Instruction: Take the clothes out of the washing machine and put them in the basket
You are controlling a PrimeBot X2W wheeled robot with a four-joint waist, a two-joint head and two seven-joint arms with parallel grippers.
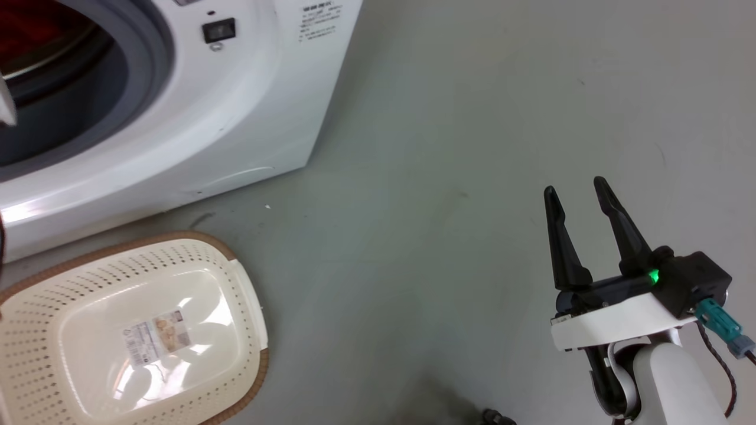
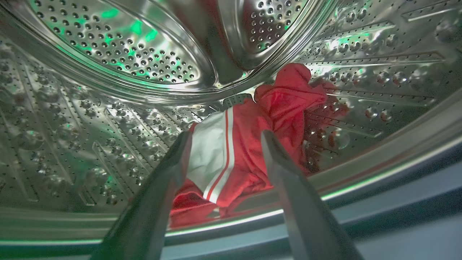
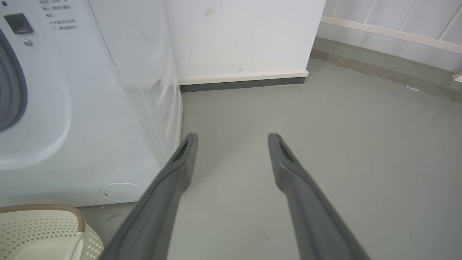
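The white washing machine [image 1: 236, 118] stands at the upper left with its drum mouth open. Inside the steel drum lie the red clothes [image 2: 252, 144] with a white panel and striped trim. My left gripper [image 2: 225, 135] is open inside the drum, its fingers on either side of the garment's near part, apart from it. The cream basket [image 1: 35, 330] with a brown rim sits on the floor before the washer, a paper label on its bottom. Over bare floor to the right, my right gripper [image 1: 577, 188] is open and holds nothing.
A grey rubber seal [image 1: 147, 71] rings the drum opening. A white wall with a dark skirting [image 3: 245, 85] stands behind the washer. Grey floor [image 1: 443, 177] stretches to the washer's right. The basket's corner [image 3: 43, 227] lies left of the right gripper.
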